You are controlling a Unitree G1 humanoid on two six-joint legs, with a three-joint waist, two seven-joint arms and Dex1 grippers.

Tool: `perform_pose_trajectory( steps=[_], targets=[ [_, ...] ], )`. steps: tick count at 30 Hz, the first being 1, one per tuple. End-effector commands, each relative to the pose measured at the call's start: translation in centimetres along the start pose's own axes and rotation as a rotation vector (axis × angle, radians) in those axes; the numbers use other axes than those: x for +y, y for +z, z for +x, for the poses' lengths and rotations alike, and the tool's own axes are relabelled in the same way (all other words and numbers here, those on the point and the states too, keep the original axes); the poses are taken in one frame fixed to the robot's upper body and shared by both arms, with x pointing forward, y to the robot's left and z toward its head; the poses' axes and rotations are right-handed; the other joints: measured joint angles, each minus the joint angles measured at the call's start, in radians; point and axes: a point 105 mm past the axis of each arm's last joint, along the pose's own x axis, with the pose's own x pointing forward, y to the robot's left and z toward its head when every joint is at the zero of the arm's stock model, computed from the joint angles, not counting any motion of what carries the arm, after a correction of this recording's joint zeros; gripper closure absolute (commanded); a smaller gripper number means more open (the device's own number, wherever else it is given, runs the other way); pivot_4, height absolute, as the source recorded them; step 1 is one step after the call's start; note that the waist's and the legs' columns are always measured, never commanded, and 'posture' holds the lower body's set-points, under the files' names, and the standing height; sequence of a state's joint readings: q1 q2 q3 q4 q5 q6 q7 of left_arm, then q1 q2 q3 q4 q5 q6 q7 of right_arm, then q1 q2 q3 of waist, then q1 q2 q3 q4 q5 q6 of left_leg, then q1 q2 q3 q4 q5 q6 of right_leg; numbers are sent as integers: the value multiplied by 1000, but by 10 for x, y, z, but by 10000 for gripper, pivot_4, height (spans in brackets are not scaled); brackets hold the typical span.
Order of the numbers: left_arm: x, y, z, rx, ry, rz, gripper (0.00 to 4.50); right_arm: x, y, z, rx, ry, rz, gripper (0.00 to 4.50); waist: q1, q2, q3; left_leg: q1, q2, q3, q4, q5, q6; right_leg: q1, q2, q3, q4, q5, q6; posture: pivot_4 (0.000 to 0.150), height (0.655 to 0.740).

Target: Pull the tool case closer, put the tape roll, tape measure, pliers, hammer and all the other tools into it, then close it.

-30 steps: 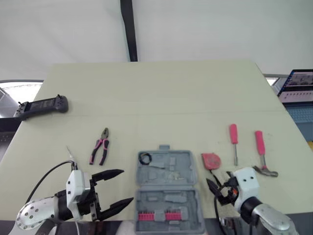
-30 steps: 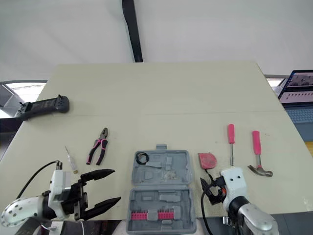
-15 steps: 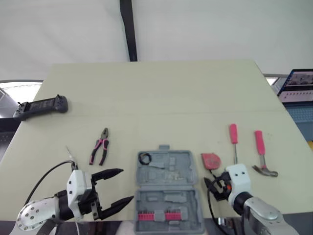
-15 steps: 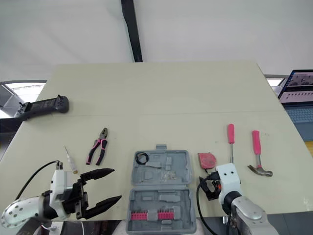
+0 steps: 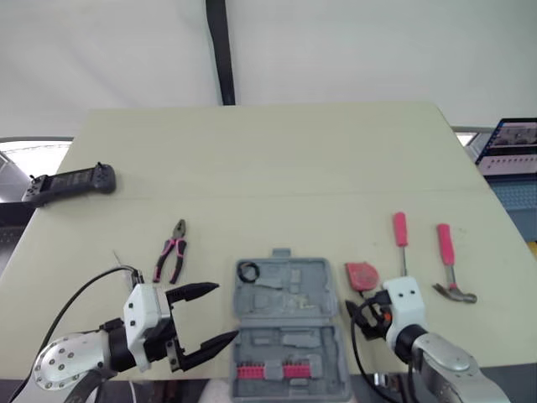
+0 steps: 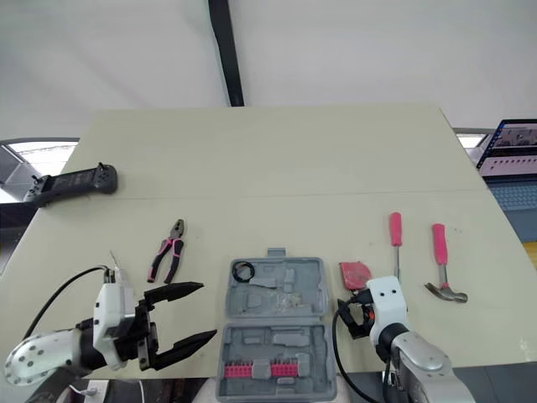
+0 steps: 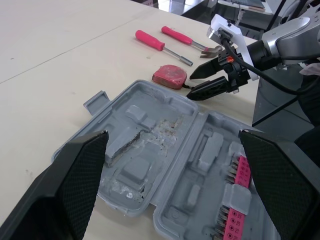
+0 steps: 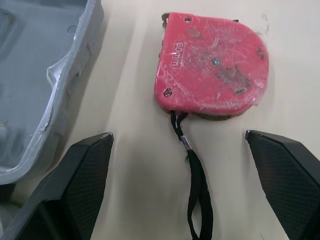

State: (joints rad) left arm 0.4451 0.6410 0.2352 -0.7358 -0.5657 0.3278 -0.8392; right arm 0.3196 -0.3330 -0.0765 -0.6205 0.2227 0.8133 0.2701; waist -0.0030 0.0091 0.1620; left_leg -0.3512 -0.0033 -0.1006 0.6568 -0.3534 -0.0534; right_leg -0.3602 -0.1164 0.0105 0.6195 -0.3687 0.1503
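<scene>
The grey tool case lies open at the near table edge, with the small black tape roll in its far left corner. The red tape measure rests just right of the case, its black strap trailing toward me. My right gripper is open, low over that strap and just short of the tape measure. My left gripper is open at the case's left side. The pink pliers lie left of the case. The pink screwdriver and hammer lie at the right.
A black handheld controller sits at the far left edge. A thin white-handled tool lies beside my left wrist. Pink bits line the case's near half. A laptop stands off the table's right side.
My left gripper has moved right and forward, closer to the case. My right gripper has edged forward and left toward the tape measure.
</scene>
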Motion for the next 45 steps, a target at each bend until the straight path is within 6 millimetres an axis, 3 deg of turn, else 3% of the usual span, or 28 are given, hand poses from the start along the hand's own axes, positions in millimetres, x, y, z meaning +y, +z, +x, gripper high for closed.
perform_pose_trajectory(
  steps=[1,4,9,10,19,31,45],
  targets=[
    [-4,10,3,-23,-15,20,0,3,4,0,-11,0,9,5372,0,0,0,0,0,0,0,0,0,0,0,0,0,0,0,1500,7400],
    [-3,10,4,-22,-14,21,0,3,5,1,-12,3,10,18096,0,0,0,0,0,0,0,0,0,0,0,0,0,0,0,1500,7400],
    [-2,11,4,-23,-9,21,0,4,6,2,-14,7,9,43644,0,0,0,0,0,0,-1,0,-1,-1,0,0,0,0,0,1500,7400],
    [-2,12,4,-23,-9,22,0,4,6,3,-13,8,8,44753,0,0,0,0,0,0,-1,0,-1,-1,0,0,0,0,0,1500,7400],
    [-3,12,5,-27,-13,18,0,4,2,0,9,8,4,44753,0,0,0,0,0,0,-1,0,-1,-1,0,0,0,0,0,1500,7400],
    [-6,8,6,-19,-51,17,0,9,-12,-21,70,28,21,44753,1,0,0,0,0,0,-3,1,-2,-1,0,0,-2,0,0,1500,7400],
    [-20,-9,-1,20,-162,1,0,25,-35,-45,255,153,52,44753,1,0,0,0,0,0,-5,1,-2,-1,0,0,-3,0,0,1500,7400]
  ],
)
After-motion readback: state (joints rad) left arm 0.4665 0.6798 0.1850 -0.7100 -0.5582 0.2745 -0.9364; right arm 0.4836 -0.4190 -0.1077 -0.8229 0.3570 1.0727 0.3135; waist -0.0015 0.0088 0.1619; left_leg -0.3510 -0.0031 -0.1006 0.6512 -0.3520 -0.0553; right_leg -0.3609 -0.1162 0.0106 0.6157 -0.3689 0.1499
